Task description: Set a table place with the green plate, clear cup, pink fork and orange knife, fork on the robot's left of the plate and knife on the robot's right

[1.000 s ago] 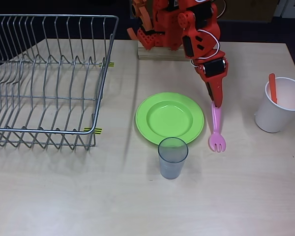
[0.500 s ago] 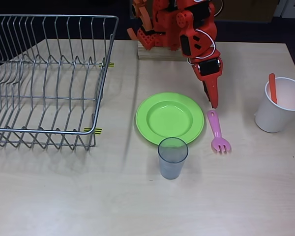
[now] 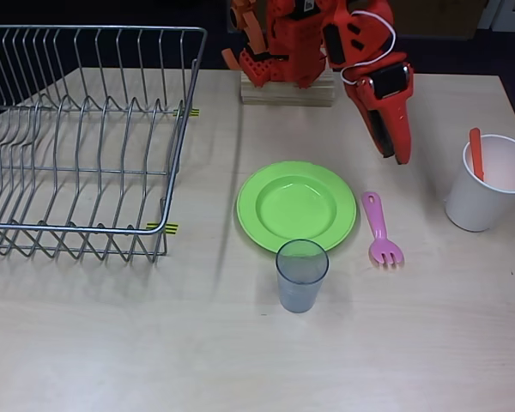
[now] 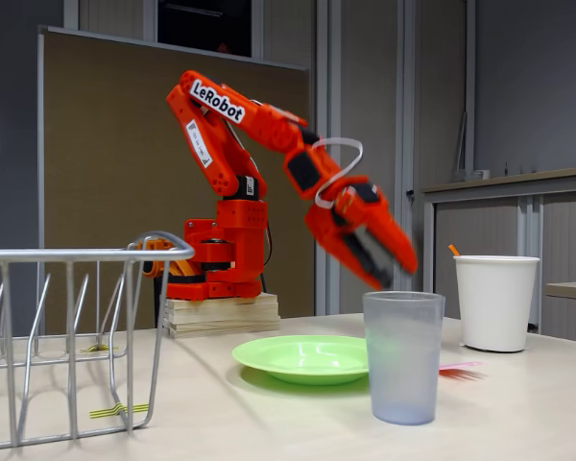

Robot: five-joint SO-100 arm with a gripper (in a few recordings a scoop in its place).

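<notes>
1. We see the pink fork (image 3: pixel 381 232) lying flat on the table (image 3: pixel 240 360), just right of the green plate (image 3: pixel 296 206) in the overhead view, close to its rim.
2. Its long axis runs roughly far-to-near with a slight lean: the rounded handle end points far, toward the arm's base, and the short tines point near and a little right.
3. It is a small, pale pink, one-piece plastic fork, shorter than the plate is wide.
4. The plate is round, bright lime green, with a wide rim and shallow centre; the clear cup (image 3: pixel 301 275), a grey-tinted tumbler, stands upright just near of it.
5. The orange knife (image 3: pixel 476 154) stands in the white paper cup (image 3: pixel 487 193) at the right side of the table, its end poking above the rim.
6. The gripper (image 3: pixel 395 142) hangs above the table, far of the fork and apart from it, between plate and paper cup; it holds nothing, and its fingers are slightly open.
7. A wire dish rack (image 3: pixel 77 137) sits on the left.
</notes>
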